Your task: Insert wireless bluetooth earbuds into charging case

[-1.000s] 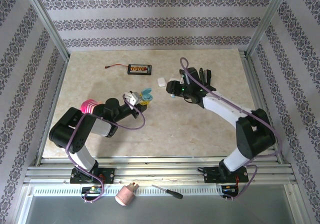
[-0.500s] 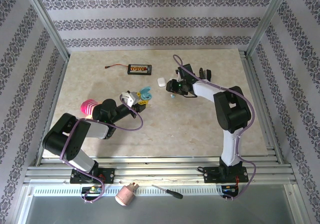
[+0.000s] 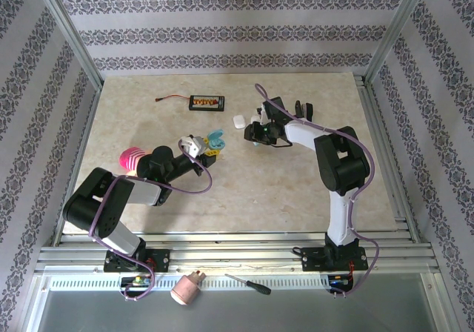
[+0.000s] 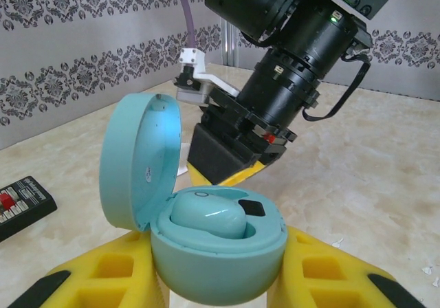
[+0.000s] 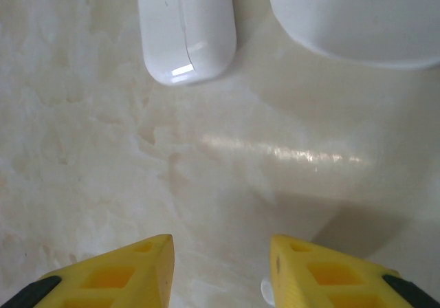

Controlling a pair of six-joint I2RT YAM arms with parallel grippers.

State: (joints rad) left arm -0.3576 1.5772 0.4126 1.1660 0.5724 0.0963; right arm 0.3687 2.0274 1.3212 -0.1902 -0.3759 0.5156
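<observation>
- The table (image 3: 296, 191) carries most things. The two arms meet near its middle so that the pick-up and the drop-off are near each other.
- The left gripper (image 3: 206, 146) is closed on the lower half of the blue case (image 4: 220, 249), with a yellow finger on each side. It holds the case clear of the table and tilts the mouth toward the right arm, which I take as offering the case for loading.
- The lid (image 4: 137, 160) stands swung back on the left, so the wells are open from above.
- The right gripper (image 5: 218, 270) hangs low over the table, pointing down, just in front of a closed white case (image 5: 185, 29) and another white rounded piece (image 5: 357, 12). Its jaws are partly open with only bare table between them, and they grip nothing that can be made out.
- One pale blue earbud (image 4: 206, 215) already lies in the left well of the blue case.
- The right well (image 4: 251, 207) is empty and its dark contact shows, so one earbud is probably left to go in.
- A small pale bit (image 5: 266, 292) sits at the inner edge of one finger of the right gripper. It may be that earbud, but too little shows to tell.
</observation>
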